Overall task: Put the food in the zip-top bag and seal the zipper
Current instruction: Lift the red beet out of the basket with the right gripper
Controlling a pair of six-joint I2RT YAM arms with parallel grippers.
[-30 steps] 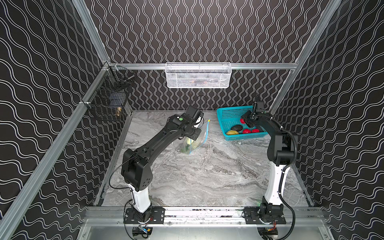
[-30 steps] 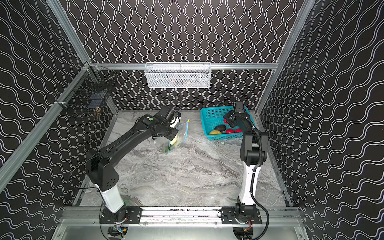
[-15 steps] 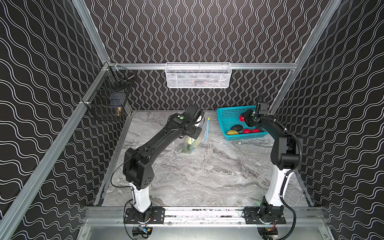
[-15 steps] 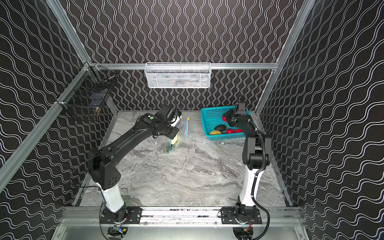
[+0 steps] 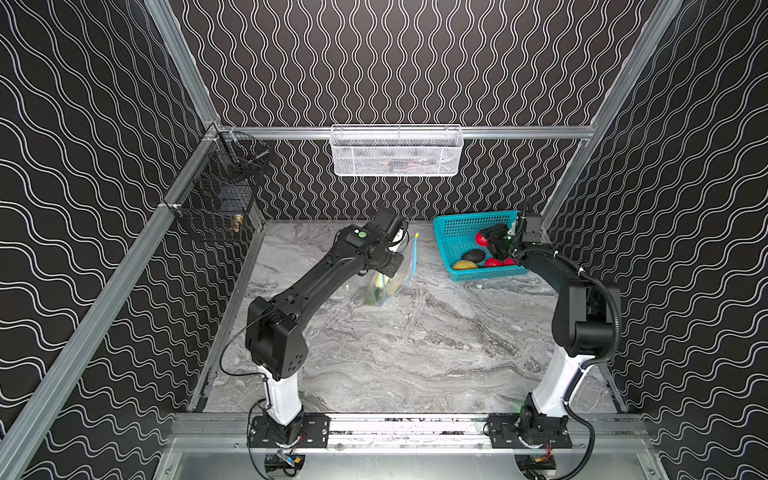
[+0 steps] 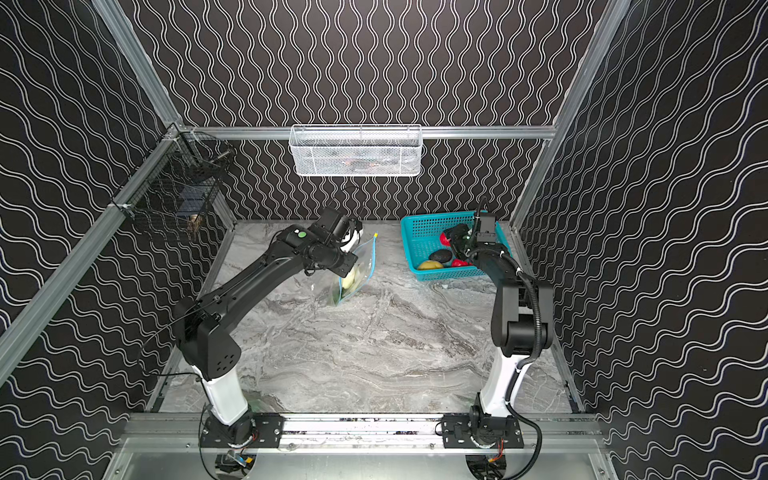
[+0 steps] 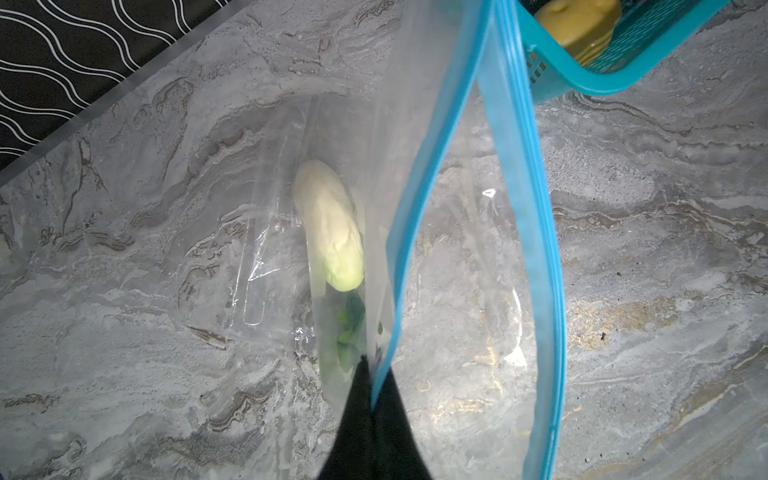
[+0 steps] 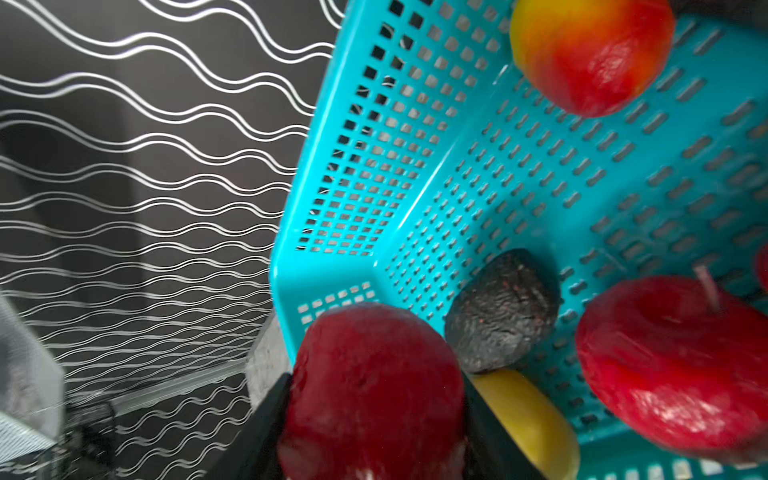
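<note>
The left gripper (image 7: 371, 409) shows only in its wrist view, clenched on one lip of the bag (image 7: 457, 311), whose mouth gapes. In both top views its own wrist covers it. The zipper strip (image 5: 405, 274) runs steeply, with the yellow slider (image 5: 417, 235) uppermost, toward the back wall. Whether the bag's low corner touches the table (image 5: 415, 353) is unclear. Inside lies a white piece (image 7: 328, 220), long axis along the bag's depth, beside blurred green leaves (image 7: 349, 328). The right gripper (image 8: 374, 415) grasps a red fruit (image 8: 374, 365) over the teal basket (image 8: 374, 145). Its wrist view shows a dark lump (image 8: 503, 311), a half-covered yellow piece (image 8: 528, 419), an apple (image 8: 673, 365) and an orange-red fruit (image 8: 590, 54) cut off at the edge.
</note>
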